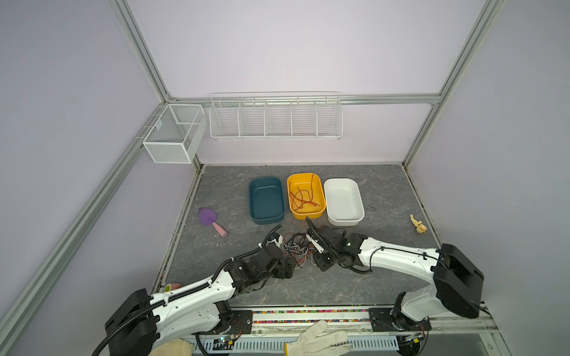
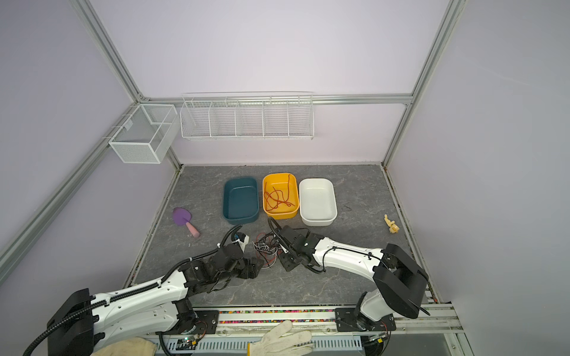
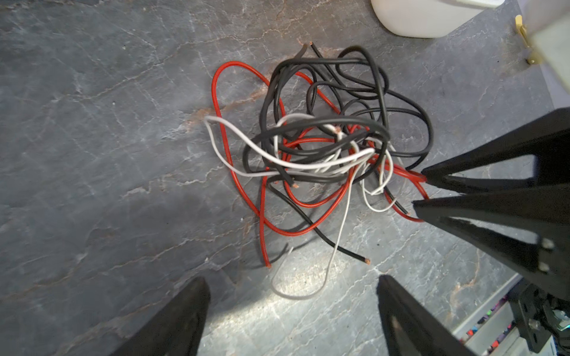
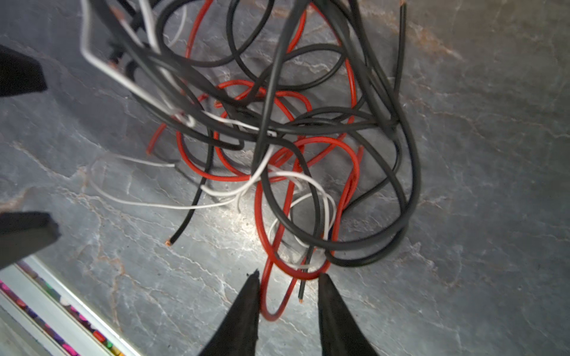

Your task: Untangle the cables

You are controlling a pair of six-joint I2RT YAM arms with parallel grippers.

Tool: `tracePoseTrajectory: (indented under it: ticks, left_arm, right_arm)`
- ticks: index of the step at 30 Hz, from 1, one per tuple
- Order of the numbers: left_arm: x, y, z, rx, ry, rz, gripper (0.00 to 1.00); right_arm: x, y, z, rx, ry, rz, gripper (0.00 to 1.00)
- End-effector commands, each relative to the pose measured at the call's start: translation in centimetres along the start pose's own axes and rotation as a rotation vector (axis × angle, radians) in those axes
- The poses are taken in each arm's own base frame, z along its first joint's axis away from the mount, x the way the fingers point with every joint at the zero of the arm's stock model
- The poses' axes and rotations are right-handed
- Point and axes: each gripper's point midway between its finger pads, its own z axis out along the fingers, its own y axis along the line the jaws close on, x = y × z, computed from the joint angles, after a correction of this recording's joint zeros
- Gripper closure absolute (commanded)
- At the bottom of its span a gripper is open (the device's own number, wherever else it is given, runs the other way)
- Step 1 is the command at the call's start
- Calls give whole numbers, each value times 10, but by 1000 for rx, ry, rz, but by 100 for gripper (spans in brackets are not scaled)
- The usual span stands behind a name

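Note:
A tangle of thin red, black and white cables (image 1: 295, 249) (image 2: 266, 247) lies on the grey stone-pattern table in front of the bins. It fills the left wrist view (image 3: 324, 148) and the right wrist view (image 4: 293, 138). My left gripper (image 3: 293, 279) (image 1: 291, 268) stands open just short of the pile, with only bare table between its fingers. My right gripper (image 4: 288, 274) (image 3: 419, 191) (image 1: 312, 256) is at the pile's other side. Its jaws are narrowly apart, with a red cable loop (image 4: 271, 317) and a black cable end (image 4: 300, 292) lying between them. More red-orange cables (image 1: 303, 197) lie in the yellow bin.
Teal bin (image 1: 266, 219), yellow bin (image 1: 306, 215) and white bin (image 1: 344, 221) stand in a row behind the tangle. A purple scoop (image 1: 208, 217) lies at the left and a small yellow figure (image 1: 418, 223) at the right. A work glove (image 1: 317, 339) rests beyond the table's front edge. Wire baskets hang on the wall.

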Motion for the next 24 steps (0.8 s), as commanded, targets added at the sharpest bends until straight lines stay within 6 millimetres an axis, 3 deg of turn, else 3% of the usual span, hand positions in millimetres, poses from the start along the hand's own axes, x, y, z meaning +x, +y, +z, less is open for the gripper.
tracePoseTrajectory:
  ticks: [1,7,15,24]
  left_arm:
    - [1,2,3,-10,-10,-17,15]
    - [3,1,2,-5,-11,-17,15]
    - [3,0,2,7,-19,-23,15]
    - [4,-3,3,12,-19,-17,15]
  right_arm:
    - [-3,6,2,-13,4,-20,68]
    - [-4,6,3,-6,-1,-21,70]
    - [-9,9,0,-17,-31,-25,49]
    - [-8,-1,14,73,1,-47,50]
